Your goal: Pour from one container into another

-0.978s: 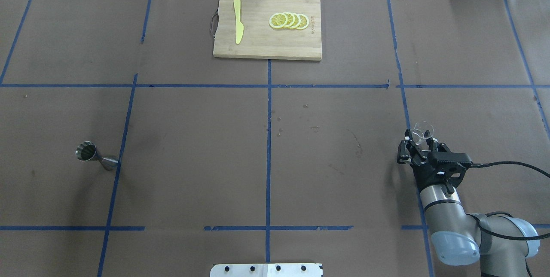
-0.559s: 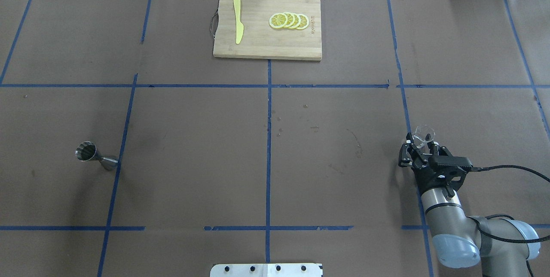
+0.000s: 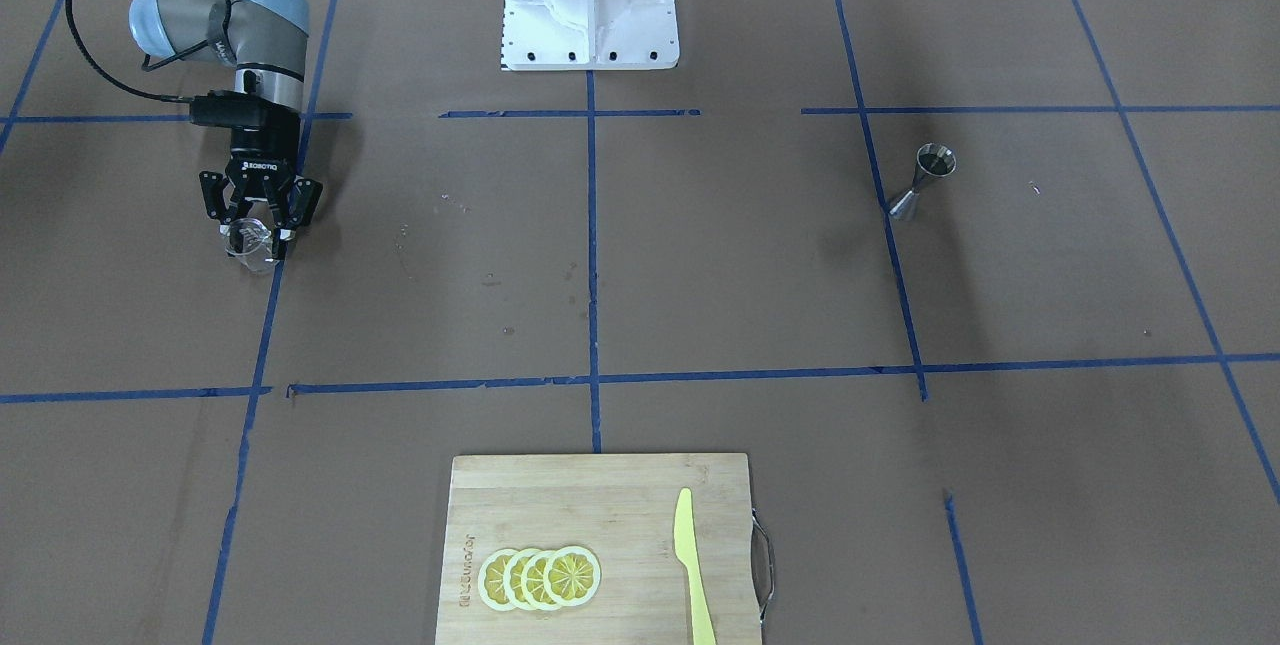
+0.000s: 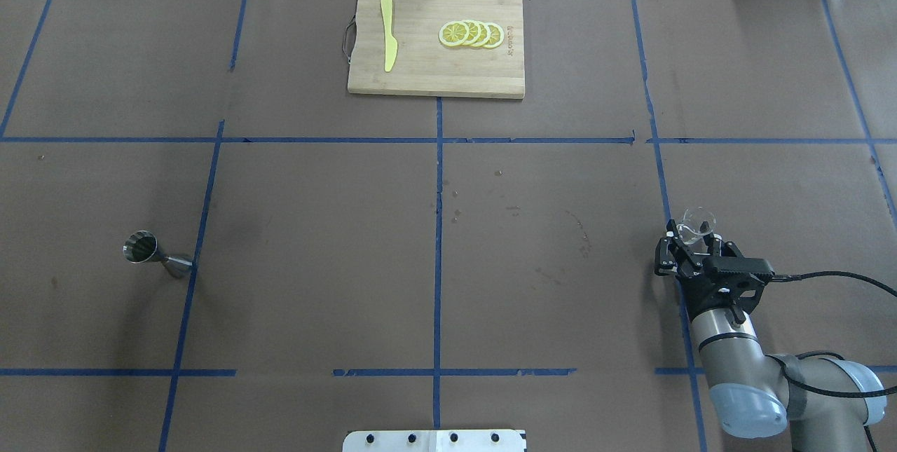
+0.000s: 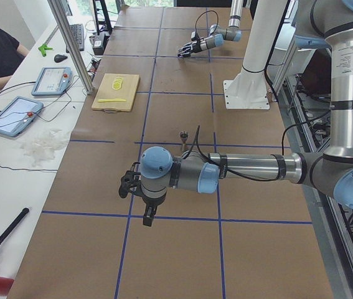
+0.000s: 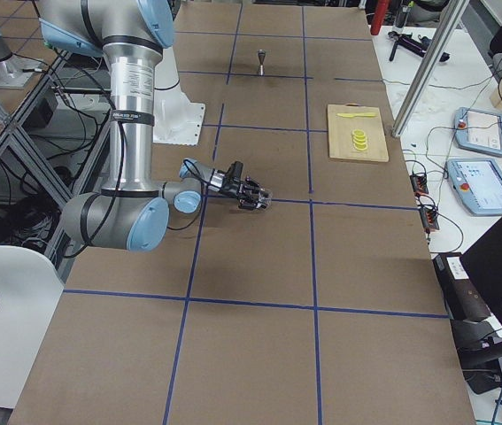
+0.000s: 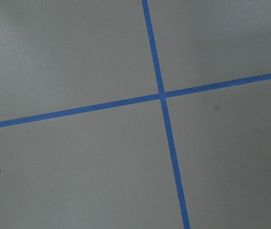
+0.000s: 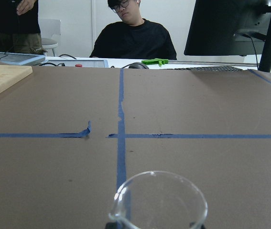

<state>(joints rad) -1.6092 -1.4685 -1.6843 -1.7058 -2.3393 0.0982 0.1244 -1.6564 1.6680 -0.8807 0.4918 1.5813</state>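
- Glass measuring cup [image 4: 699,216] is being held snug in the right gripper [image 4: 692,233], on the robot's right.
- Steel jigger [image 4: 157,256] is being left upright, well apart, far left.
- Left gripper [image 5: 147,215]: open and empty.

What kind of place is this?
Probably a robotics lab: a grey-and-blue robot arm holding a small clear glass cup, blue tape grid on the brown table, handheld control tablets beside it.

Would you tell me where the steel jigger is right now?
In the overhead view, the jigger stands on the robot's left side, beside a blue tape line.
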